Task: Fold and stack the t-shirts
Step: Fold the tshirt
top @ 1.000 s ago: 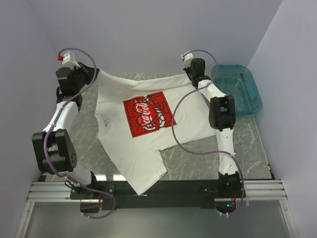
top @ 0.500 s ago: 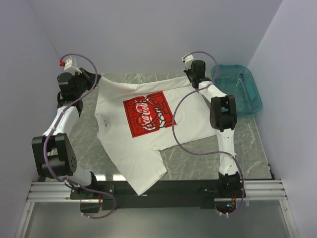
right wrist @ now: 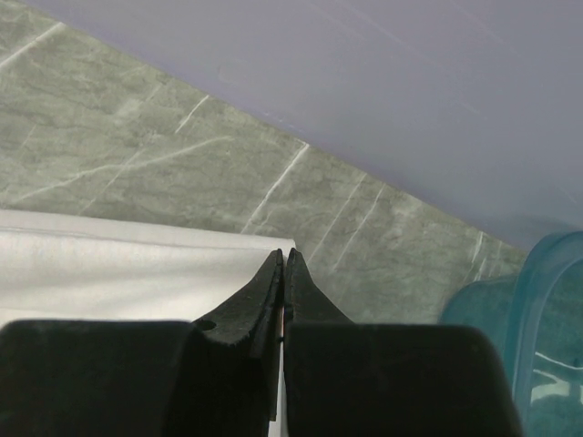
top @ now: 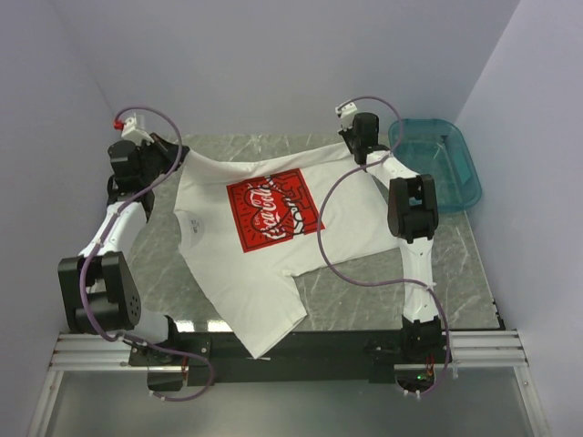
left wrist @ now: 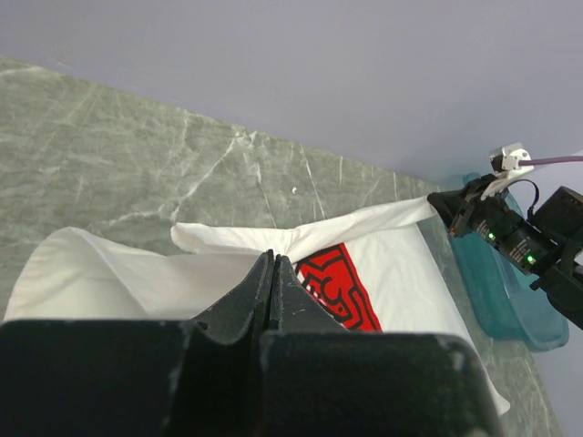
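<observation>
Left gripper (top: 181, 153) drops a bit and pulls its t-shirt (top: 241, 273) corner down with it, so the far hem hangs lower. Right gripper (top: 359, 153) dips a touch too.

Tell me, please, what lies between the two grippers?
The far edge of the t-shirt stretches between them, pinched by the left gripper and the right gripper; the top view shows it.
</observation>
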